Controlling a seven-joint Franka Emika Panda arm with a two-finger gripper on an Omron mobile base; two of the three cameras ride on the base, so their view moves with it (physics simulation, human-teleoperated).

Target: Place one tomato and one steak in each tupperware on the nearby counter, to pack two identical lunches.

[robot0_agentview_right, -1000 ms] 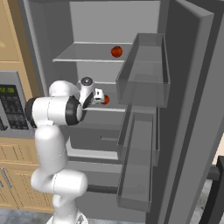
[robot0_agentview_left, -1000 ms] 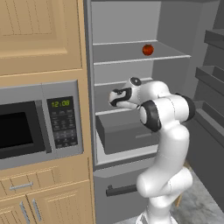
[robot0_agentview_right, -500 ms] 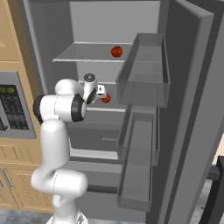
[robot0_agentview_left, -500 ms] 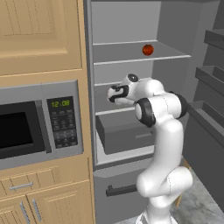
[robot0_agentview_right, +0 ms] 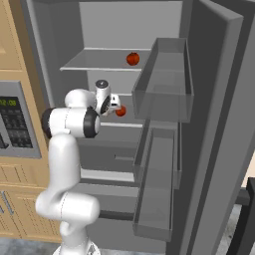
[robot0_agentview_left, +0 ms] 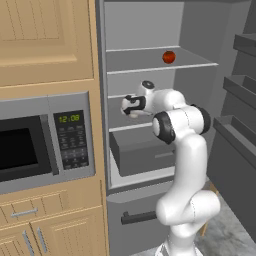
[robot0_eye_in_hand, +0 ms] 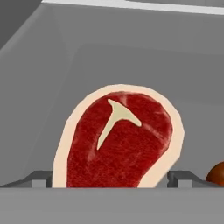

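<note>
A steak (robot0_eye_in_hand: 120, 140), deep red with a pale fat rim, lies on the fridge's middle shelf right in front of the hand. My gripper (robot0_eye_in_hand: 110, 180) is open, and its fingertips (robot0_eye_in_hand: 40, 178) stand on either side of the steak's near end. A tomato (robot0_eye_in_hand: 216, 174) sits just to the right of it and appears as the tomato (robot0_agentview_right: 120, 111) beside the gripper (robot0_agentview_right: 113, 103). Another tomato (robot0_agentview_left: 169, 57) rests on the upper shelf. The gripper (robot0_agentview_left: 126, 106) reaches into the middle shelf. The tupperware and the counter are out of view.
The fridge stands open, with its door bins (robot0_agentview_right: 167, 79) swung out to the right. A grey drawer (robot0_agentview_left: 145, 155) sticks out below the middle shelf. A microwave (robot0_agentview_left: 30, 145) and wooden cabinets (robot0_agentview_left: 45, 40) stand to the left.
The arm has reached slightly deeper into the middle shelf, and the hand has come closer over the steak. The tomato beside the gripper has shifted slightly deeper into the shelf; the upper one has not moved.
</note>
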